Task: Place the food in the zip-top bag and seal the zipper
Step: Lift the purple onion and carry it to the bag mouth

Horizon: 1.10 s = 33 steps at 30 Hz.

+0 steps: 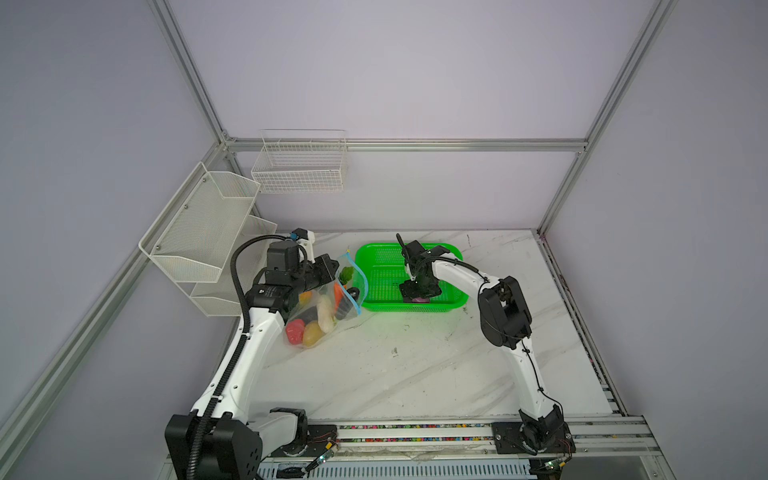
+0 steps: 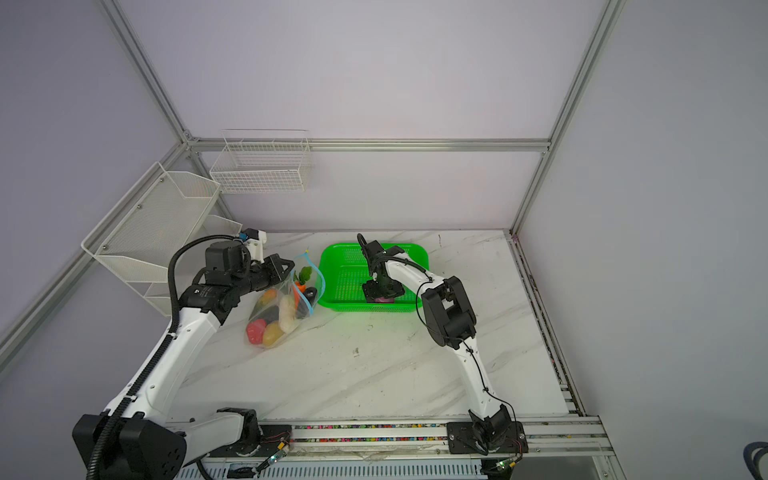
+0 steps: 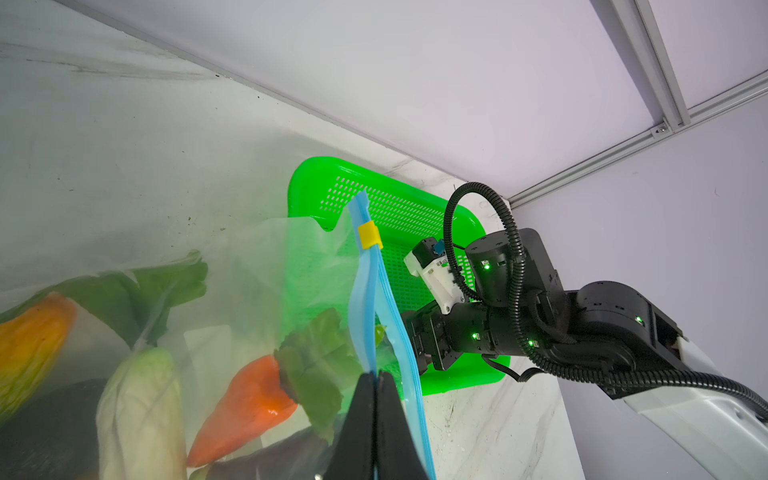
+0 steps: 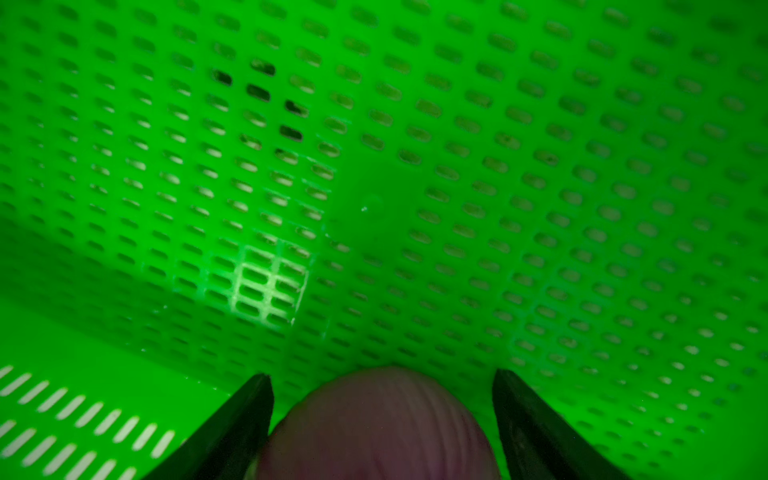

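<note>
The left pincer is clamped narrow on the zipper, both fingers pressed flat on one blue lip. From the fingertips the strip runs lengthwise straight away to the yellow slider near its far end. The second lip bows off to one side, so the mouth gapes. The zip-top bag hangs below this pincer, its long axis slanting down to the surface. Its closed end rests there with the red pepper, yellow potato, white radish and carrot inside. The left forearm lies nearly level, reaching toward the green basket

The right pincer stands wide, a finger on either side of the purple onion, which lies on the basket floor. Its wrist points straight down into the basket, with the elbow raised high behind it
</note>
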Available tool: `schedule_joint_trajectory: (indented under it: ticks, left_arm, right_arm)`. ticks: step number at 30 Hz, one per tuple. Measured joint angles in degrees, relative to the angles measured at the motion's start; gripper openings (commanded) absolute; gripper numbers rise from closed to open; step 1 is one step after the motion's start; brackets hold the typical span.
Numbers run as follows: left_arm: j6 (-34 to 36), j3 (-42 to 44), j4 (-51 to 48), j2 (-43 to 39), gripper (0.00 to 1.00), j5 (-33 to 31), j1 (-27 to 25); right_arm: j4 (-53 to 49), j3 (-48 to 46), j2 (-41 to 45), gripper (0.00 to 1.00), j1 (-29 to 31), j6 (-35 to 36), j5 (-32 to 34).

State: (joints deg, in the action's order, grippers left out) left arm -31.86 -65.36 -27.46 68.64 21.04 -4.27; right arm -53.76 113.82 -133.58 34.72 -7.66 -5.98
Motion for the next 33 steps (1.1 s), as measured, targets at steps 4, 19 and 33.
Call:
schedule_joint_trajectory:
  ticks: [4,19,33]
  left_arm:
    - [0.00,0.00,0.00,0.00,0.00,-0.02,0.00]
    - [0.00,0.00,0.00,0.00,0.00,-0.02,0.00]
    - [0.00,0.00,0.00,0.00,0.00,0.00,0.00]
  right_arm:
    - [-0.04,0.02,0.00,0.66,-0.04,0.37,-0.24]
    - [0.17,3.26,1.03,0.47,-1.33,-0.61,-2.16]
    - [19.43,-6.86,22.53,0.45,0.63,-3.19,-16.15]
